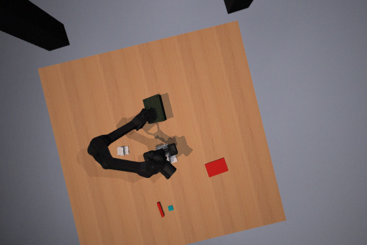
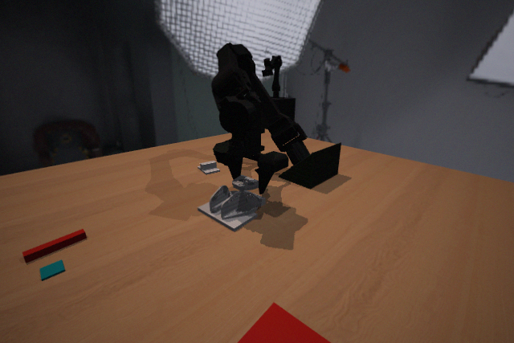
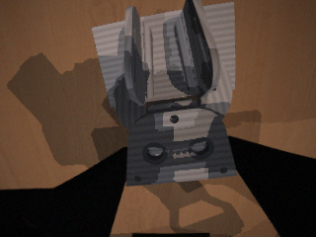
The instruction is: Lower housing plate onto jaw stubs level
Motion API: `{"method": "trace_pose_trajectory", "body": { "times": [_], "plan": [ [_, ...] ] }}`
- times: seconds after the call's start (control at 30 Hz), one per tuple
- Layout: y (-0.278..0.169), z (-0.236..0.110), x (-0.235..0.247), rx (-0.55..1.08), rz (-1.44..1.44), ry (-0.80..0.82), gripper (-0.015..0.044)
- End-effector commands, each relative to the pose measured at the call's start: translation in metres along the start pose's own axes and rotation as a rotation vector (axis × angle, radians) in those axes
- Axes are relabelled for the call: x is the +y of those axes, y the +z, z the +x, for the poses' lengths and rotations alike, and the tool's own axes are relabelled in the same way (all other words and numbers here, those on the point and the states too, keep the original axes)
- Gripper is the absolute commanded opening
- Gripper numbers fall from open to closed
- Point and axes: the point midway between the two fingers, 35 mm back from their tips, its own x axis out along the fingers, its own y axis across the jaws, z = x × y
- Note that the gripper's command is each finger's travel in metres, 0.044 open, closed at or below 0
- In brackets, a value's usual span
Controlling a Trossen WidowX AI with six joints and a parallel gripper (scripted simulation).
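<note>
My gripper (image 3: 176, 146) (image 2: 249, 186) is shut on the grey housing plate (image 3: 190, 130) (image 2: 245, 181), with one finger at each side edge. The plate is held above the table, behind the two jaws in the exterior view. The left jaw (image 3: 132, 54) (image 2: 218, 199) and right jaw (image 3: 199, 54) (image 2: 242, 205) stand on the pale square base (image 3: 106, 44) (image 2: 234, 222). In the wrist view the plate's rounded edge lies over the near end of the jaws. Something grey shows through its two holes. The jaw stubs are hidden, and contact cannot be told.
A small white bracket (image 1: 123, 150) (image 2: 209, 166) lies left of the gripper in the top view. A dark green box (image 1: 155, 102) (image 2: 320, 166) is by the arm. A red block (image 1: 216, 167) (image 2: 282, 326), red bar (image 1: 160, 209) (image 2: 55, 245) and teal tile (image 1: 170, 207) (image 2: 52, 269) lie farther off.
</note>
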Motion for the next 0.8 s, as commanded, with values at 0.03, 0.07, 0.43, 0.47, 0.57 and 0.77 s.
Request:
{"method": "trace_pose_trajectory", "body": {
  "times": [0.03, 0.07, 0.43, 0.47, 0.57, 0.77],
  "plan": [
    [-0.0017, 0.0088, -0.0006, 0.004, -0.005, -0.007, 0.0351],
    [-0.0019, 0.0104, -0.0007, 0.004, -0.005, -0.007, 0.0351],
    [-0.0026, 0.0159, -0.0011, 0.004, -0.005, -0.008, 0.0351],
    [-0.0026, 0.0159, -0.0011, 0.004, -0.005, -0.008, 0.0351],
    [-0.0026, 0.0159, -0.0011, 0.004, -0.005, -0.008, 0.0351],
    [-0.0026, 0.0163, -0.0011, 0.004, -0.006, -0.008, 0.0351]
  ]
}}
